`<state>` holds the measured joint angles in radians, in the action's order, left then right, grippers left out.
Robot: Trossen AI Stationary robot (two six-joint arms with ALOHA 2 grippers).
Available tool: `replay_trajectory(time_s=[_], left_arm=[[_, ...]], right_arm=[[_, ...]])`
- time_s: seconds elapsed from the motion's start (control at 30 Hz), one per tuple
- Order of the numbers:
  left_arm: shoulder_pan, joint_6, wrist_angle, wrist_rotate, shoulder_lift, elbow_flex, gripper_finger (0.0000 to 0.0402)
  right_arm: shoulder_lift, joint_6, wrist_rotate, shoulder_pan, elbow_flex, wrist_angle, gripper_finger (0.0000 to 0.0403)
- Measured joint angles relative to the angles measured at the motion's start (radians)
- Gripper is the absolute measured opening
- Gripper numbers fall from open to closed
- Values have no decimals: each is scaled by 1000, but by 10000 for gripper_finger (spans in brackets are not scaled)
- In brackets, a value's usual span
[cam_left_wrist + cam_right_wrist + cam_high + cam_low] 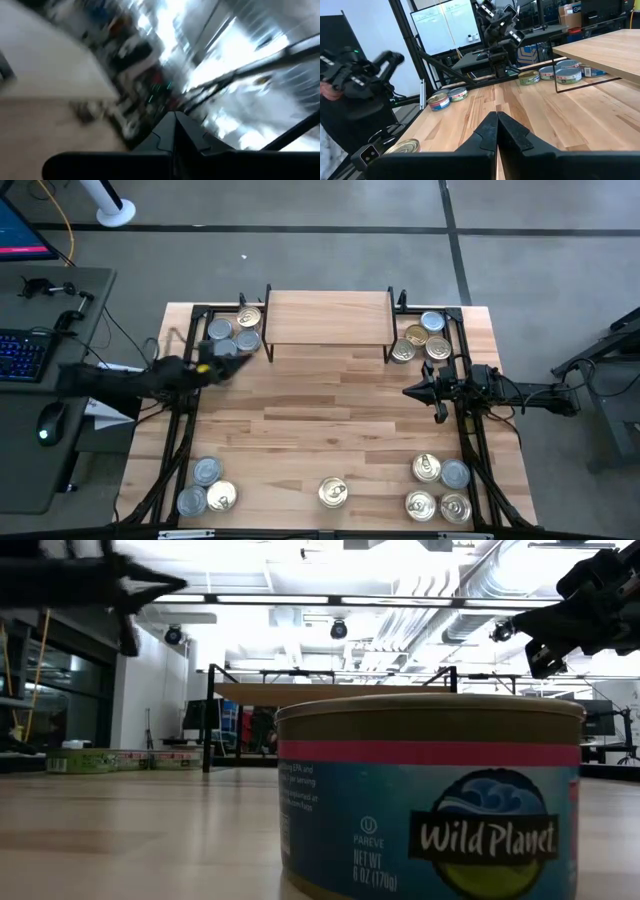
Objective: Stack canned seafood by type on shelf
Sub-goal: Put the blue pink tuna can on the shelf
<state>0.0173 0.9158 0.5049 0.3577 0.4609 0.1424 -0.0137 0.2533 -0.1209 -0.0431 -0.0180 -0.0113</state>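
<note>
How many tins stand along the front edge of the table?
8: three tins front left, one tin centre, four tins front right. None seems hidden.

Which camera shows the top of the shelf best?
The high view: it looks straight down on the whole bare board of the shelf. The low view catches only its front edge, the right wrist view one corner, and the left wrist view is too blurred to tell.
</note>
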Motion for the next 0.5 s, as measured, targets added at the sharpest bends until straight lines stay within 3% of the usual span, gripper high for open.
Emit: replay_trajectory(time_s=[0.17,0.27,0.43,0.5], left_arm=[[82,-103,-32,-65,396,281,0],[109,-195,-196,-164,566,485,0],[95,-137,-565,-209,711,752,0],[79,-181,-657,-256,730,819,0]], right_arm=[[0,0,0,0,0,-1,0],[-1,19,22,0,0,-74,0],[0,410,240,0,0,-416,0],[-9,484,332,0,0,-532,0]])
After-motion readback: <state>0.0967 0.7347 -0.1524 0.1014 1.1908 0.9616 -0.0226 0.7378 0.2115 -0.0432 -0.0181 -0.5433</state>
